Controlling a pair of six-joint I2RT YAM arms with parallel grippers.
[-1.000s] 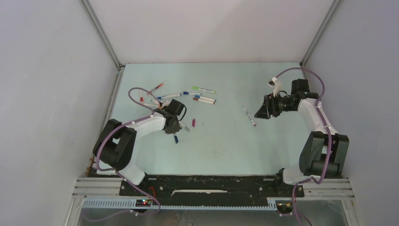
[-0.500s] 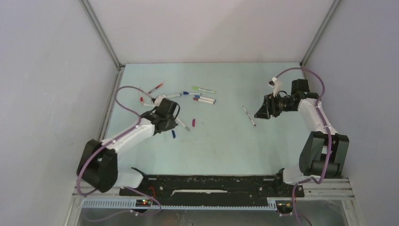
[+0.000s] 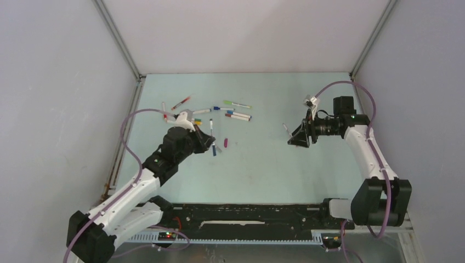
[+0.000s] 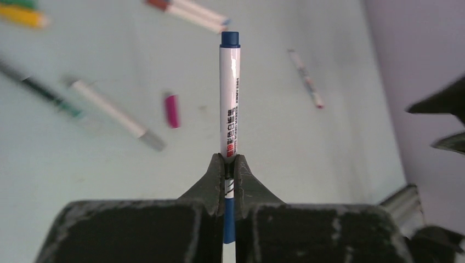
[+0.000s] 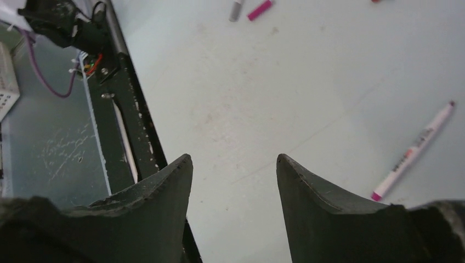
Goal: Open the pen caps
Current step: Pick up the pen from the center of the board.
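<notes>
At your left claw (image 4: 230,164), jaws pinch the blue pen (image 4: 230,98) low on its barrel, cap (image 4: 230,38) at six o'clock, seemingly on. Next, bring your right claw (image 5: 234,164), wide and empty at three o'clock, over to pull it.

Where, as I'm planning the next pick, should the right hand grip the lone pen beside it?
Probably mid-barrel on the pen, from straight above, with the right hand open across its narrow width. It lies flat and alone on the table, with bare surface on both sides. A middle grip would leave both coloured ends free.
</notes>
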